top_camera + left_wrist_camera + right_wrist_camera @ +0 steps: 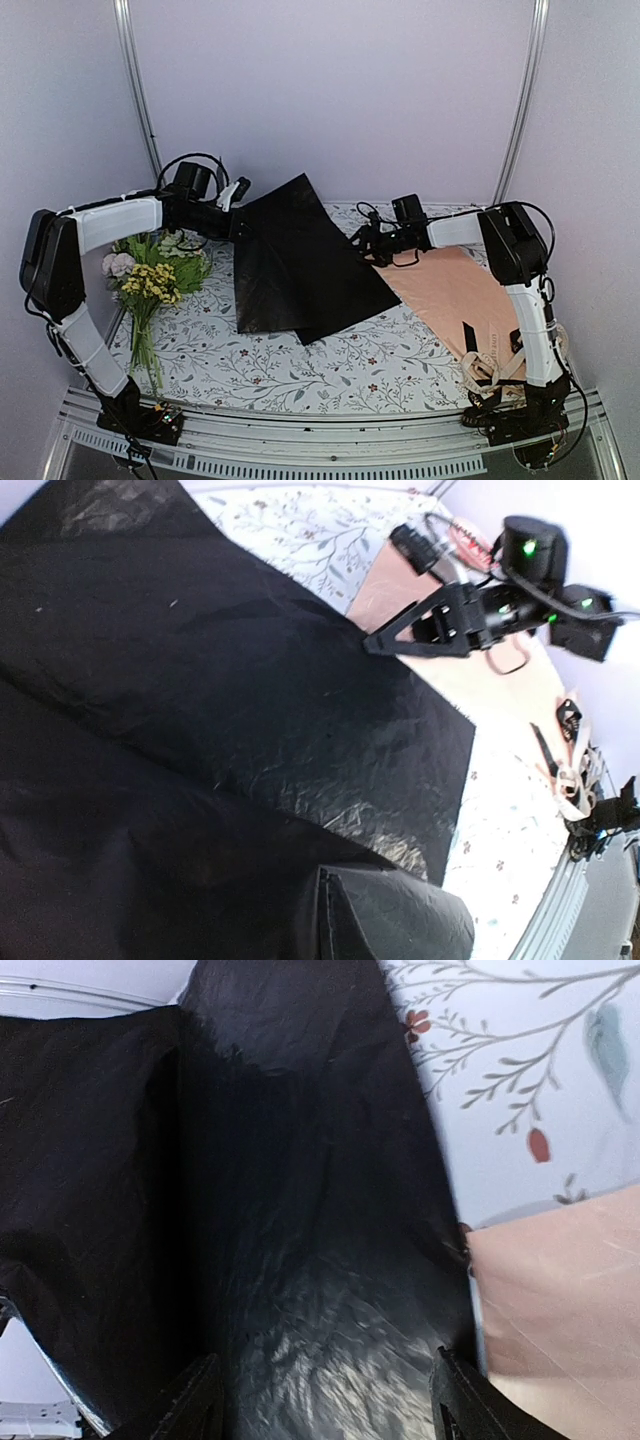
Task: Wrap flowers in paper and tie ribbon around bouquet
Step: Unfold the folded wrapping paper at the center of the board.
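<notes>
The paper (300,262) is lying over the middle of the table (300,365), its far-left part rising off the surface toward 11 o'clock and its near corner resting flat toward 5 o'clock. The left pincer (238,218) is sitting at that raised left edge with its jaws closed, and it appears to be pinching the paper there. In the left wrist view the black sheet (200,710) is filling about the left two-thirds of the picture.

The right pincer (358,246) is reaching in from 3 o'clock to the paper's right edge. In the right wrist view its fingers (190,1405) are standing well apart, with the glossy black sheet (300,1260) running between them; the jaws are standing open, not clamping. Just beside that edge, a peach sheet (460,290) is lying flat at 3 o'clock, with the paper's right corner overlapping it.

The flowers (125,262) are lying at 9 o'clock beside the left arm, bunched together with some yellow blooms (152,280), stems pointing toward 7 o'clock, apart from the paper.

The ribbon (487,368) is lying in loose loops at 4 o'clock near the right arm's base, on the near end of the peach sheet, with a black strap (468,337) just beside it.
</notes>
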Motion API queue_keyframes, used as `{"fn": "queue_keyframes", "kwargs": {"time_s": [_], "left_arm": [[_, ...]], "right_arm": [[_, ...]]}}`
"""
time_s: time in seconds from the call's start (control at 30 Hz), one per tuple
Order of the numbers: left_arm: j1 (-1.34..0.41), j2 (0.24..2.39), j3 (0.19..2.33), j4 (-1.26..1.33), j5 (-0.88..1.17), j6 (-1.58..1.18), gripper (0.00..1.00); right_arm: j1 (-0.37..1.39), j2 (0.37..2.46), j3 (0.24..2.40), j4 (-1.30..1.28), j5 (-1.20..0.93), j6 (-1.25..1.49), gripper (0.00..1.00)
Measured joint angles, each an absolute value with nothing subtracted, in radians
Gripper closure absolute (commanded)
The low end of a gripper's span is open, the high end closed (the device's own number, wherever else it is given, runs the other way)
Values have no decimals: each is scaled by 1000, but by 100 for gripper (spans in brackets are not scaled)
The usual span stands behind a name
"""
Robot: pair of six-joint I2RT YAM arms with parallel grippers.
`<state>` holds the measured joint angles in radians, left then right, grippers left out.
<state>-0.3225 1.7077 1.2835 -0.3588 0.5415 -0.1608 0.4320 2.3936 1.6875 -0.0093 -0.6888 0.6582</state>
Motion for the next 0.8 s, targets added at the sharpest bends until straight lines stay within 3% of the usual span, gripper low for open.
{"fn": "queue_keyframes", "kwargs": {"time_s": [0.27, 0.8], "left_arm": [[-339, 1687, 1244, -418, 471, -145, 100], [-355, 1676, 1224, -440, 451, -142, 100]], "right_arm": [[437, 2237, 1697, -357, -395, 382, 26], [672, 2218, 1678, -557, -243, 132, 28]]}}
